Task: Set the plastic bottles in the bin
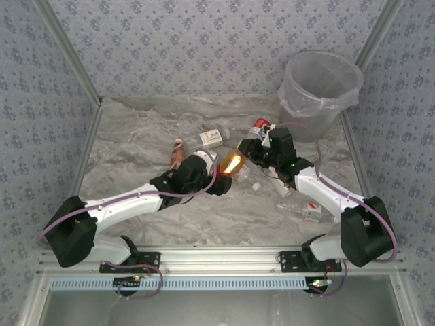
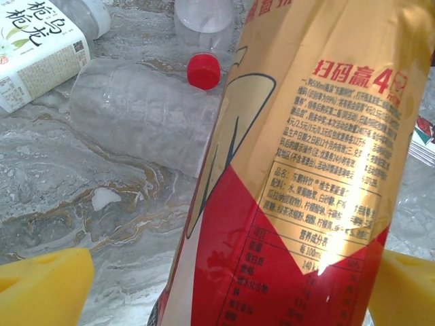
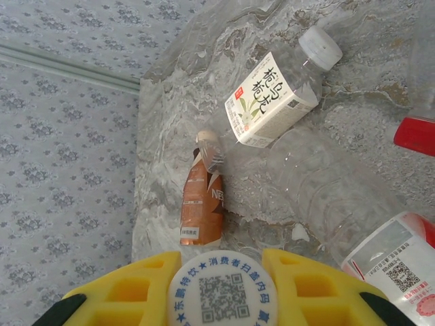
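**A:** Where is the red-gold bottle at this moment?

**B:** I see the red-gold bottle (image 1: pixel 232 164) about in the middle of the table (image 1: pixel 129 142), between my two grippers. It is slanted from near-left to far-right. It hangs above the table.

**A:** And who holds it?

**B:** The right gripper (image 3: pixel 221 288) does, I believe. Its yellow jaws are closed on a white cap (image 3: pixel 221 297) with a printed code. In the top view this cap sits at the far-right end of that bottle. The left gripper (image 2: pixel 224 292) stands wide open around the bottle's body. One of its yellow fingers (image 2: pixel 41 288) is clearly apart from the bottle, with bare table between them. The other finger is just beside the label; if it touches, I cannot say.

**A:** The bin?

**B:** The bin (image 1: pixel 314 112) stands upright in the far right corner, well apart from this bottle.

**A:** What lies around?

**B:**
- Just to the far side lies a clear bottle with a red cap (image 2: pixel 204 71).
- Farther left is a white-label bottle (image 3: pixel 272 95) with a white cap.
- To the left of that lies the brown bottle (image 3: pixel 202 204), on its side.
- A red-capped bottle (image 1: pixel 260 127) is near the foot of the bin.
- A few clear bottles (image 1: pixel 302 209) lie at the near right, beside my right arm.
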Available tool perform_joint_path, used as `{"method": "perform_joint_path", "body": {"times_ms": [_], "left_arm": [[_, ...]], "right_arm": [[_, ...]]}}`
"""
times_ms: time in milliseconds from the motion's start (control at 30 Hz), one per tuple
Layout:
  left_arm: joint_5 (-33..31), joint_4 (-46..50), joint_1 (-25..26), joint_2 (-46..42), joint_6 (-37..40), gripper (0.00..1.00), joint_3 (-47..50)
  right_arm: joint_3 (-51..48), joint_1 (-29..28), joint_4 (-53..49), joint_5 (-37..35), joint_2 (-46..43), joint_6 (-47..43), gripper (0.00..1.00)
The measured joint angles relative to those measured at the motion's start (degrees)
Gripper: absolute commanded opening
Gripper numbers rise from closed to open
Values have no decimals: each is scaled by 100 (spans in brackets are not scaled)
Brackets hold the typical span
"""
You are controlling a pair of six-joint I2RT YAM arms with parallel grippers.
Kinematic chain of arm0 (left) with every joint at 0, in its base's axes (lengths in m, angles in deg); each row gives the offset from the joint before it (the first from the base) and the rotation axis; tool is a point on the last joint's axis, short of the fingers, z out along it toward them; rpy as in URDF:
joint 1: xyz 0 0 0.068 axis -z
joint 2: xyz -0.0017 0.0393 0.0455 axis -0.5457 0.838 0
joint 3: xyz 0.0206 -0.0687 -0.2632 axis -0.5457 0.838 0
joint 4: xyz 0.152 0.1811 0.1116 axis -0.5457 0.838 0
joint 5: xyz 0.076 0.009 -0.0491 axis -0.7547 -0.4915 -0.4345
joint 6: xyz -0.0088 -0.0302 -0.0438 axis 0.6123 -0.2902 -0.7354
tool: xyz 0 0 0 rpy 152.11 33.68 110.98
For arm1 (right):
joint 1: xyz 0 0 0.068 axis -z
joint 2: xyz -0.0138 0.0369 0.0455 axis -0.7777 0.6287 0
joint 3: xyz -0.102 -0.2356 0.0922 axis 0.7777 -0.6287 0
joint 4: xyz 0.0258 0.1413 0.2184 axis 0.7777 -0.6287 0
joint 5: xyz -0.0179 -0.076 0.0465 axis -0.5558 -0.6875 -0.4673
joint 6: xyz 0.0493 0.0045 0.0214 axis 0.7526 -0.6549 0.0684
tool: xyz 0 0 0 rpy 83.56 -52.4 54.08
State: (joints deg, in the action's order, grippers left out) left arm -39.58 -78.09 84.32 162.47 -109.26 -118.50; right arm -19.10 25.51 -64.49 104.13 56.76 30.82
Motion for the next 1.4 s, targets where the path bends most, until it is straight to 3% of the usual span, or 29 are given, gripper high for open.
{"method": "perform_joint_path", "body": {"times_ms": [433, 800, 1400], "left_arm": [[-42, -138, -332, -636, -240, 99, 323], [-741, 52, -682, -1239, -387, 99, 590], [-2081, 861, -813, -2059, -890, 99, 981]], "right_arm": [[518, 46, -442, -188, 0, -345, 0], [1115, 437, -1279, -295, 0, -1058, 0], [2500, 1193, -1593, -588, 66, -1823, 0]]}}
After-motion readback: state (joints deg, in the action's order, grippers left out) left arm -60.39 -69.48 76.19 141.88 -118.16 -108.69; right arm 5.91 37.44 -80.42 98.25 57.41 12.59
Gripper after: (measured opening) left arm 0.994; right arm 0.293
